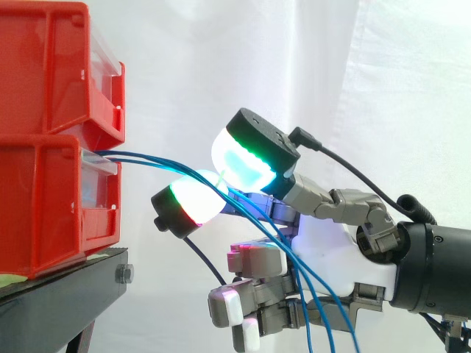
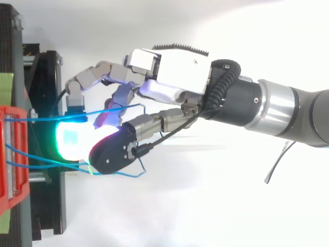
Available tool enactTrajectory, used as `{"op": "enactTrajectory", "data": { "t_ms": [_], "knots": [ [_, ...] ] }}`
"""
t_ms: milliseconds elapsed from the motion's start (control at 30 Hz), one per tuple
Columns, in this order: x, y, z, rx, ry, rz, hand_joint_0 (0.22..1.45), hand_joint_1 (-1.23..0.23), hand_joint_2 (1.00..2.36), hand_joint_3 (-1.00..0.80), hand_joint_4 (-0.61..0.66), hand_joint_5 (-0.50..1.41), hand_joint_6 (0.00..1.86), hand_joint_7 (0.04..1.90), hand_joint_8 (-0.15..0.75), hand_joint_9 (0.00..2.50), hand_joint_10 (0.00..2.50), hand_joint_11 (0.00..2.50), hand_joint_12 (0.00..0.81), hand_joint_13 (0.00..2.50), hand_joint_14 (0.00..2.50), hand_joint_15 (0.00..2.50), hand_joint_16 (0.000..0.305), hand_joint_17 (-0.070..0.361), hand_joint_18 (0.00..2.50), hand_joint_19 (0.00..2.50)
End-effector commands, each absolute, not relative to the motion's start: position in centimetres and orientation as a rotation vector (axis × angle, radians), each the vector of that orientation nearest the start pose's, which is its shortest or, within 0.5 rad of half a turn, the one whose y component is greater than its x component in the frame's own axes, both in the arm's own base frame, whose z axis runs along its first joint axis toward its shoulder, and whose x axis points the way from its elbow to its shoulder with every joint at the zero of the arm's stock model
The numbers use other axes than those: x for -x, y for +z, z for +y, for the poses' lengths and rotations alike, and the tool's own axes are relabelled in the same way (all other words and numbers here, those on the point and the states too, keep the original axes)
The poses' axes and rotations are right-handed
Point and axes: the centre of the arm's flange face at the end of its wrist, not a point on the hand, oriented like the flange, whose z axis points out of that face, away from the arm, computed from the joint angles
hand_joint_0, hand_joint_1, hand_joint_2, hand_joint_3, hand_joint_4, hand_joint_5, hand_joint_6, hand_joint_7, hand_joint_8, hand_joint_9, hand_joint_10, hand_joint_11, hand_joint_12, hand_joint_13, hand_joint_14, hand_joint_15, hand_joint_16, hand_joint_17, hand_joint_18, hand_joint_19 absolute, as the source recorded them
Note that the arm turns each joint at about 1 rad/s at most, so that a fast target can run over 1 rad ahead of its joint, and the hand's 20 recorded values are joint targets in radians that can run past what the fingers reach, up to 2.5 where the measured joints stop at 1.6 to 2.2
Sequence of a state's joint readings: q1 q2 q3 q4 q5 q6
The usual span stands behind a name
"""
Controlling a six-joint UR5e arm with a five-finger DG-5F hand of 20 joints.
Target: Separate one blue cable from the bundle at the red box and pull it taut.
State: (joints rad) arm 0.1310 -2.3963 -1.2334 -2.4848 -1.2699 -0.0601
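Observation:
Blue cables [image 1: 154, 159] come out of the front of the lower red box [image 1: 44, 213] and run right to my hand [image 1: 331, 250]. Two glowing fingertips [image 1: 243, 158] close on them from above and below, just right of the box. Past the pinch the cables hang down in front of the palm and leave the view at the bottom. The other fingers are curled low under the palm. From above, one blue cable runs from the red box [image 2: 13, 170] across the hand [image 2: 180, 72], apart from a lower strand [image 2: 51, 165] that sags. The stretch between box and fingertips is slightly curved.
A second red box [image 1: 44, 73] is stacked on the lower one, and both stand on a black stand [image 1: 66, 294] at the left. A white curtain [image 1: 412, 88] hangs behind. The arm comes in from the right.

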Motion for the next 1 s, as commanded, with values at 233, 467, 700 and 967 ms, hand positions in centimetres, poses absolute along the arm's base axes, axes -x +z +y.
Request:
{"op": "enactTrajectory", "data": {
  "t_ms": [233,467,700,967],
  "knots": [
    [-78.4,18.47,-6.02,-1.151,1.135,0.978,0.61,-0.83,1.0,-0.5,-0.19,-0.05,0.77,1.28,0.183,1.38,0.03,1.18,0.31,1.07,0.03,0.84,0.04,0.091,0.87,1.0],
    [-78.39,18.47,-6.14,-1.152,1.134,0.977,0.81,-0.97,1.0,-0.44,-0.17,-0.14,0.94,1.2,0.193,1.29,0.03,1.39,0.315,1.08,0.03,0.85,0.042,0.095,0.9,0.96],
    [-78.4,18.47,-6.02,-1.151,1.135,0.978,0.79,-0.99,1.0,-0.5,-0.03,-0.18,0.96,0.94,0.172,1.21,0.02,1.47,0.321,1.04,0.03,0.85,0.045,0.101,0.91,0.88],
    [-78.21,18.21,-6.04,-1.165,1.124,0.997,0.54,-1.11,1.0,-0.5,0.04,-0.2,0.96,0.88,0.204,1.16,0.01,1.57,0.348,0.99,0.03,0.85,0.051,0.114,0.87,0.89]
  ]
}}
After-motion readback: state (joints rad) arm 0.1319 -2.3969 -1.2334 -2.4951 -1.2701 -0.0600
